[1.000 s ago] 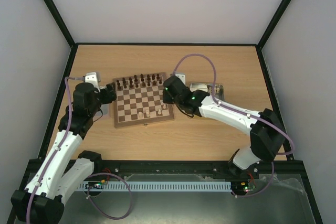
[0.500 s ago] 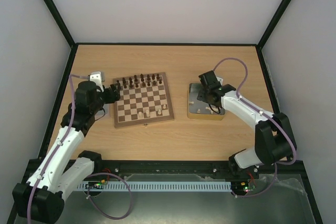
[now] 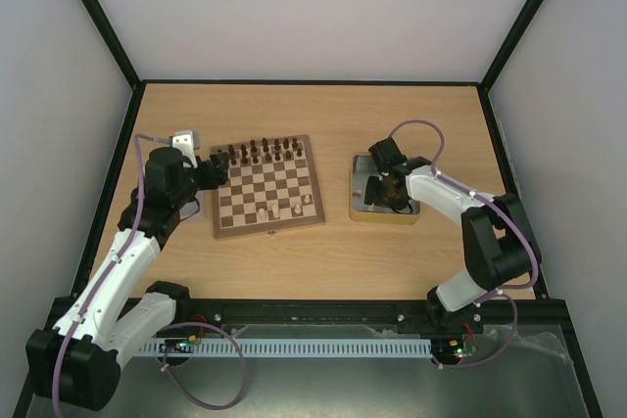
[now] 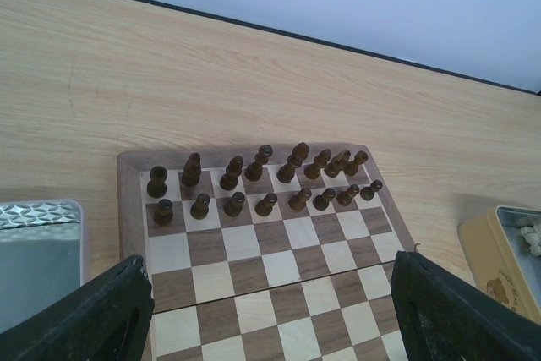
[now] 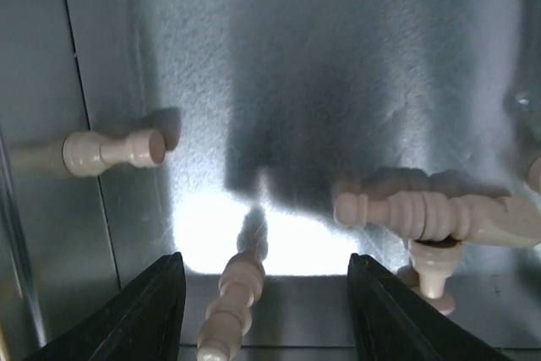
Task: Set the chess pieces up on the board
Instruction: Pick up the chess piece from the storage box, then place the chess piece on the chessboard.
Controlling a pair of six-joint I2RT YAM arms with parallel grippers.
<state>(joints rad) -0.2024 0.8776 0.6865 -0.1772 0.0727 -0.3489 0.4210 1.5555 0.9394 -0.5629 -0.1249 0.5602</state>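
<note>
The board (image 3: 266, 193) lies left of centre, with dark pieces on its far rows and four cream pieces (image 3: 291, 209) near its front, from the middle to the right. It also shows in the left wrist view (image 4: 279, 259). My left gripper (image 3: 216, 175) is open and empty at the board's left edge (image 4: 270, 310). My right gripper (image 3: 384, 189) is open, low inside the tin (image 3: 384, 214). In the right wrist view a cream piece (image 5: 230, 306) lies between my fingers (image 5: 152, 314), untouched. A cream pawn (image 5: 110, 150) lies left and a long cream piece (image 5: 435, 215) right.
A second metal tin (image 4: 38, 259) sits left of the board under my left wrist. The yellow-sided tin (image 4: 507, 255) stands right of the board. Black frame posts and walls bound the table.
My right gripper has left the board's right edge, moved right over the tin, and lowered into it. My left gripper shifted slightly at the board's left edge.
</note>
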